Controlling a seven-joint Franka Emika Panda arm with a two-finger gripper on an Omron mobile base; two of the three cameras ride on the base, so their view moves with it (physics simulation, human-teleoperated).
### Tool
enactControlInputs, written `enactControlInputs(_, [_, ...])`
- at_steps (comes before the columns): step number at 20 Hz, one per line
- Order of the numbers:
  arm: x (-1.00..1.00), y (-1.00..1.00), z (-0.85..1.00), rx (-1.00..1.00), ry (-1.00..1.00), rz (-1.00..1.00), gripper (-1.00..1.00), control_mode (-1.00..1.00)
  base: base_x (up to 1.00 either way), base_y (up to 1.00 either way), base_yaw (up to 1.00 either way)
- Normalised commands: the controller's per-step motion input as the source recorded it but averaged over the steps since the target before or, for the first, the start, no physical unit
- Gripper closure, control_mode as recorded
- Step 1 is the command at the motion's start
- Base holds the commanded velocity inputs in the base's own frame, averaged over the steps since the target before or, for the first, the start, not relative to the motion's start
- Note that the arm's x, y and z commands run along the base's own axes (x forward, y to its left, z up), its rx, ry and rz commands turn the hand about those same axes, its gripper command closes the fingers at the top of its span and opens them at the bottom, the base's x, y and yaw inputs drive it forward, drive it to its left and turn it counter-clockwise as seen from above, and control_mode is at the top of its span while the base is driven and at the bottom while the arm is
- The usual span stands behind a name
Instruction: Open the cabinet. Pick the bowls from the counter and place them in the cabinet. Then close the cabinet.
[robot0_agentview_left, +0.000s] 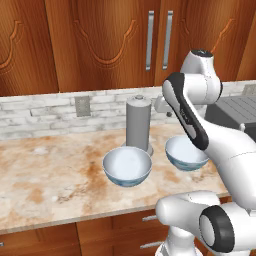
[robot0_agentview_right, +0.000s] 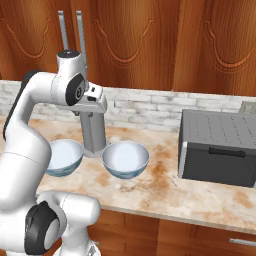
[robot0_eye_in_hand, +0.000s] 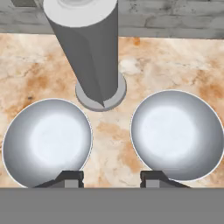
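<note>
1. Cabinet (robot0_agentview_left: 157, 42): both carved doors shut, two vertical silver bar handles (robot0_agentview_left: 149, 40) side by side at the centre seam, up on the wall above the surface (robot0_agentview_left: 45, 175). Opening step not done, judging by that.
2. Bowls: two, upright on the surface, apart, nothing in them. Left bowl (robot0_eye_in_hand: 46, 141) and right bowl (robot0_eye_in_hand: 177, 133) flank the grey cylinder (robot0_eye_in_hand: 89, 57), which stands just behind and between them on its round base.
3. My tool (robot0_eye_in_hand: 111, 179) hangs above the surface, looking down on the gap between the bowls; finger tips (robot0_eye_in_hand: 70, 178) part-way apart, gripping nothing, touching neither bowl.
4. Why so: probably a start pose; I'd go for a handle first, bowls wait below.
5. Grey boxy appliance (robot0_agentview_right: 217, 147) sits to the right on the surface, clear of the bowls.
6. Stone-tile backsplash (robot0_agentview_left: 40, 112) with an outlet (robot0_agentview_left: 82, 106) behind.
</note>
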Motion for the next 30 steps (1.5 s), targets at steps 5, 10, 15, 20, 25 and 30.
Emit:
enactControlInputs(5, [-0.16,0.04,0.00,-0.02,-0.10,0.00,-1.00,-1.00,0.00,0.00,0.00])
enactControlInputs(10, [-0.39,0.05,0.32,-0.02,-0.24,0.00,-1.00,-1.00,0.00,0.00,0.00])
enactControlInputs(15, [-0.37,0.00,0.51,0.00,-0.23,0.00,-1.00,-1.00,0.00,0.00,0.00])
enactControlInputs(20, [-0.18,0.00,0.58,0.00,-0.18,0.00,-1.00,-1.00,0.00,0.00,0.00])
enactControlInputs(25, [-0.08,0.00,0.56,-0.02,-0.13,0.00,-1.00,-1.00,0.00,0.00,0.00])
enactControlInputs(30, [0.00,0.07,0.66,-0.12,-0.17,0.00,-1.00,-1.00,0.00,0.00,0.00])
